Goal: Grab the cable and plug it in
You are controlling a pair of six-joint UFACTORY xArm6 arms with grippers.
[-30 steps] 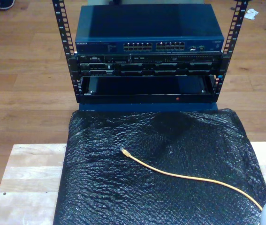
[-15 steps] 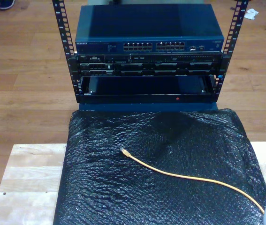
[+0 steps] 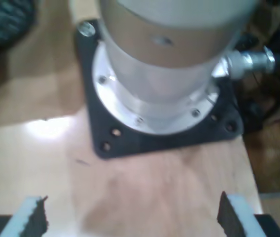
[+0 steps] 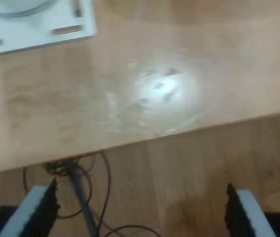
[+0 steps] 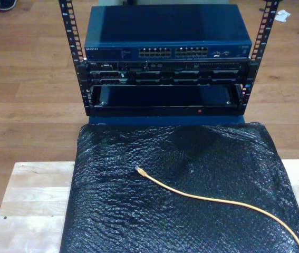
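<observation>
1. A yellow-orange network cable (image 5: 218, 201) is seen lying untouched on a black bubble-wrap sheet (image 5: 112, 221) spread over the wooden counter (image 5: 30, 203), in front of a rack (image 5: 70, 58) carrying a blue network switch (image 5: 167, 31).

2. The cable's clear plug (image 5: 139, 171) is pointed toward the exterior view's upper left, roughly at the rack; its long axis is laid diagonally, running in a shallow curve from the plug near the sheet's middle down to the exterior view's lower right corner.

3. My first claw (image 3: 130, 217) is shown spread wide and empty over bare counter wood, beside a round metal arm base on a black mounting plate (image 3: 159, 140).

4. My second claw (image 4: 142, 210) is likewise held apart with nothing between its padded fingers (image 4: 41, 207), above the counter's edge, where loose dark wires (image 4: 80, 197) are seen hanging over the floor.

5. Trouble may be expected at the pickup: the cable is thin and lies flat on soft, crinkled wrap, so the wrap could be pinched along with it, or the cable could be missed altogether.

6. A grip taken far behind the plug is judged likely to let the tip droop or twist, leaving it misaligned with the small port row (image 5: 173, 52) on the switch.

7. Drag from the long trailing length could also pull the plug off line during the carry.
</observation>
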